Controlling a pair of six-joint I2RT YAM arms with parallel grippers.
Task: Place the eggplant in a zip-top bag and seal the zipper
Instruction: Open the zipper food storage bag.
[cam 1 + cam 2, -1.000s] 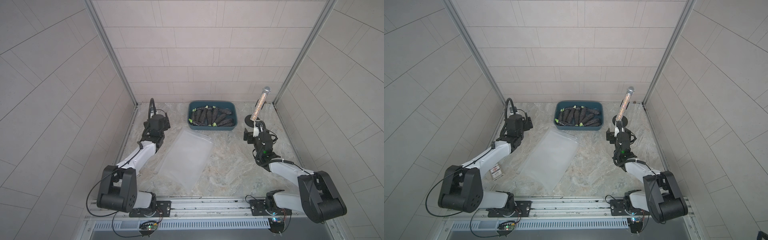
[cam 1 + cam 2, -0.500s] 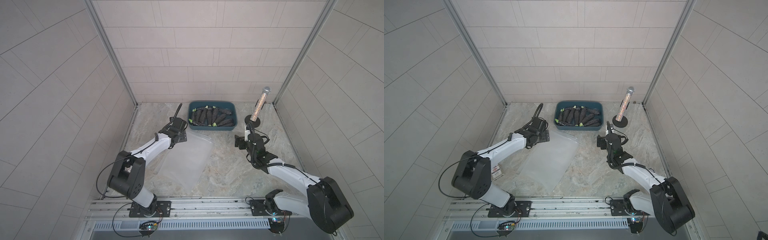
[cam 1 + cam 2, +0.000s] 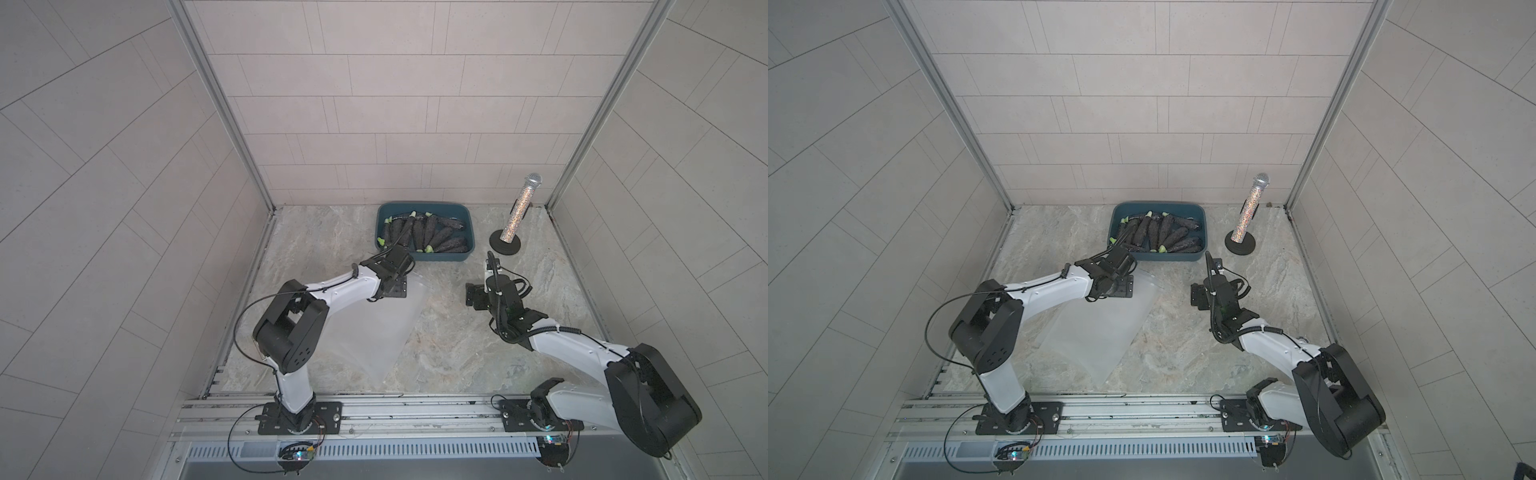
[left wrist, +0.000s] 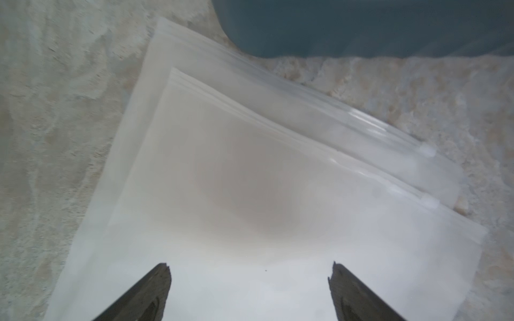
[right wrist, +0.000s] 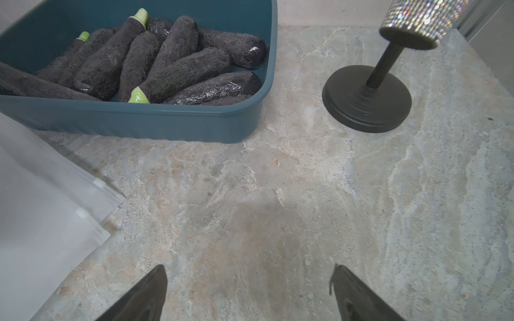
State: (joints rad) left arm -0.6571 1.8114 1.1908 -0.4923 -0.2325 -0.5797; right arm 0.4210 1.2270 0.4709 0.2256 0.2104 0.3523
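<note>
Both wide open, empty: left gripper (image 4: pixel 249 269) over zip-top bag (image 4: pixel 250 180) beside the tub (image 5: pixel 167 122), right gripper (image 5: pixel 249 269) facing tub. Approach step; next needs the top bag grasped and opened.

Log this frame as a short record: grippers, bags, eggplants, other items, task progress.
left gripper: open, empty, over the zip-top bags
right gripper: open, empty, over bare table
zip-top bags: two, flat, overlapping, beside the tub
eggplants: all in the tub
microphone: upright, apart from the tub
progress: nothing bagged yet
</note>
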